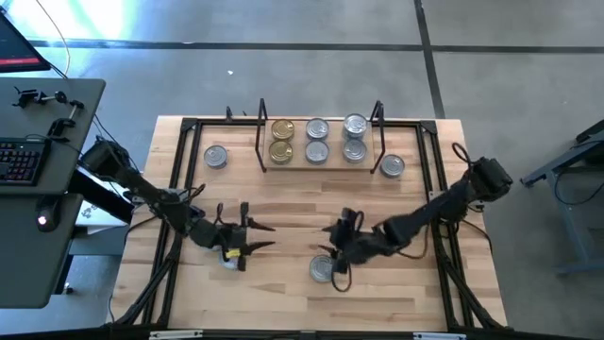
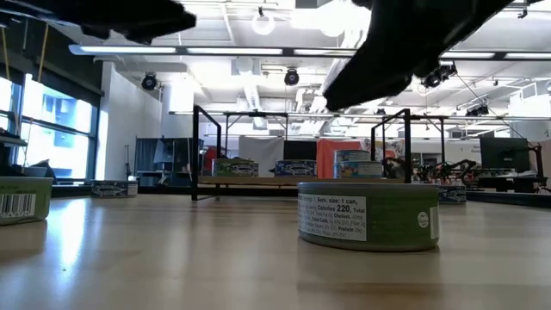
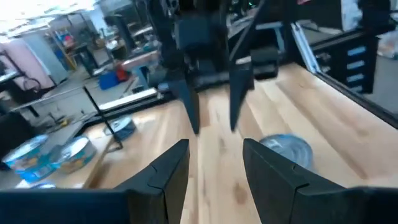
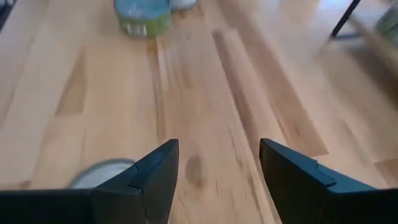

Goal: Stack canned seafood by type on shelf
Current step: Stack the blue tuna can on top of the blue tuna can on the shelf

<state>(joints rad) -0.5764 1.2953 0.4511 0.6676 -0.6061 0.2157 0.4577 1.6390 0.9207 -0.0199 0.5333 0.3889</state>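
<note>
Hovering over the wooden counter (image 1: 283, 293), both tools are spread: right tool (image 1: 332, 244) just beside a silver-lidded tin (image 1: 323, 269), left tool (image 1: 253, 237) facing it.

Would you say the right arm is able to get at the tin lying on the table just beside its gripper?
Probably yes: the right gripper hangs open right by the silver-lidded tin, with only bare table around it and the left gripper well off to the side.

table (image 1: 283, 293): light wood planks, smooth, slight sheen
tins (image 1: 316, 129): shiny metal lids, silver or gold
near tin (image 2: 368, 215): green paper label
shelf (image 1: 261, 142): wooden base, thin black wire ends
</note>
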